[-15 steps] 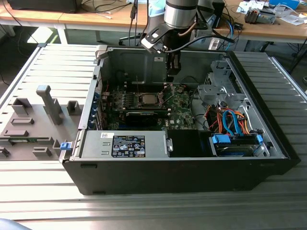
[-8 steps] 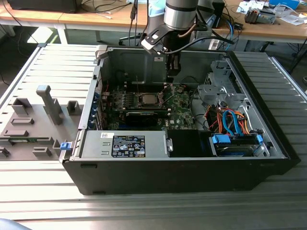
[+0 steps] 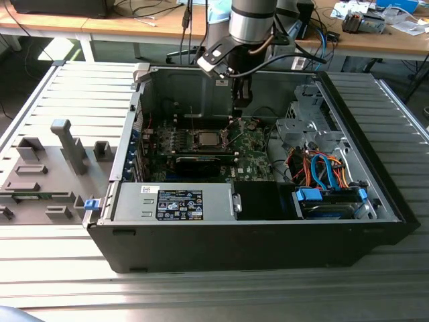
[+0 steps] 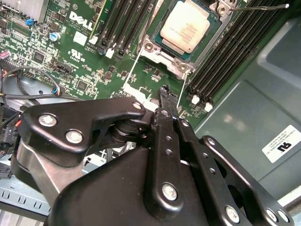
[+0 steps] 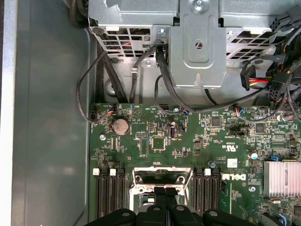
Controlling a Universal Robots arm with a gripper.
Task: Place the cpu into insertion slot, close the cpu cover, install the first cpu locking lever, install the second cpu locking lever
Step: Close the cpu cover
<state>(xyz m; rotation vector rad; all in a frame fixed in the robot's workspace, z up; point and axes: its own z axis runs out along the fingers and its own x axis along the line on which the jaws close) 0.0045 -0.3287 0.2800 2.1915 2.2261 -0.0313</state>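
I am hovering the black metal gripper (image 4: 165,92), pinched shut and empty, over the green circuit board (image 4: 84,56), short of the silver-grey square cpu (image 4: 187,26) seated in its silver-rimmed insertion slot (image 4: 162,52), and judging any push here wants slow, square contact.

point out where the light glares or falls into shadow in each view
second wrist view: the cpu catches the light and looks pale, small highlights on the black gripper; first wrist view: even light, dull sheen on the grey case panel; exterior view: the case interior sits darker beneath the arm, the slatted table around it bright.
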